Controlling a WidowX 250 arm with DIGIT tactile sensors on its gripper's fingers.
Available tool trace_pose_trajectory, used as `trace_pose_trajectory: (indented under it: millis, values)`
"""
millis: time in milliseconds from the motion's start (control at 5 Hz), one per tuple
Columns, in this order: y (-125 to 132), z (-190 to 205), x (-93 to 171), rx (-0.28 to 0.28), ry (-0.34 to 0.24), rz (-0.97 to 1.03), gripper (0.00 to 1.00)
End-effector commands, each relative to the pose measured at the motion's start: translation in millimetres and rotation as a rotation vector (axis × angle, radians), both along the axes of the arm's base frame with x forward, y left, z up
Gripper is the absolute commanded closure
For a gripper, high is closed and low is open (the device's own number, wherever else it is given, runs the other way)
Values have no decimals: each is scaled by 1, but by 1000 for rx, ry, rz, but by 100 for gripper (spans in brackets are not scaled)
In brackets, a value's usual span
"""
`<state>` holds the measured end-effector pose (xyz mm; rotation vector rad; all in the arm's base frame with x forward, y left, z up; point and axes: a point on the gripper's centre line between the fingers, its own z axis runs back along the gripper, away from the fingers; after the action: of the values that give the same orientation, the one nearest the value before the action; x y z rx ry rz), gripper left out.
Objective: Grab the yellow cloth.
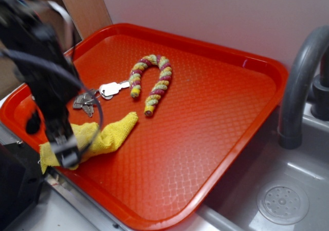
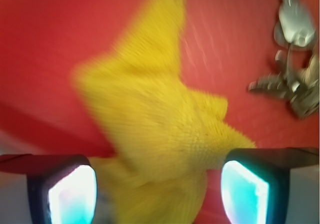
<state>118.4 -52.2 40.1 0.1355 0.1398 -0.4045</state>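
Fingertips first: in the wrist view the gripper point(image 2: 157, 184) stands wide, one pad point(image 2: 72, 194) low on the left and the other on the right, with the yellow cloth point(image 2: 150, 114) bunched in the gap between them. The jaws are parted and not yet pressing the fabric — nothing is held. From the exterior view the gripper point(image 1: 66, 151) hangs over the near-left corner of the red tray point(image 1: 216, 154), right above the thicker end of the yellow cloth point(image 1: 110, 133), whose thin tail runs up and right toward the middle of the tray.

The step in hand, as I judge it, is the pinch itself. To do it well, go straight down so both pads straddle the raised fold, then close fully; terry this soft will squash a good deal, so a half-closed grip would likely let it slide out. Whether the tips already touch the tray floor cannot be told from the blur. The cloth seems to lap over the tray's near rim, so a descent too far toward that edge could catch a finger on it — better to keep to the inboard side.

Farther off, the keys point(image 1: 97, 94) lie just beyond the cloth, near but apart. Past them the striped rope toy point(image 1: 151, 82) sits mid-tray, one end close to the tip of the cloth's tail.
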Motion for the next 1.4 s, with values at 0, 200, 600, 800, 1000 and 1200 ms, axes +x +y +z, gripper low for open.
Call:
trace_pose_trajectory:
  millis: [0, 200, 600, 800, 1000, 1200]
  values:
    - [2, 5, -1, -8, -32, 3, 0]
    - [2, 5, -1, -8, -32, 3, 0]
    - [-14, -12, 17, 81, -26, -49, 100]
    - [-2, -9, 25, 86, -22, -8, 100]
    - [19, -12, 38, 98, -9, 37, 100]
    - [39, 10, 48, 102, -37, 100, 100]
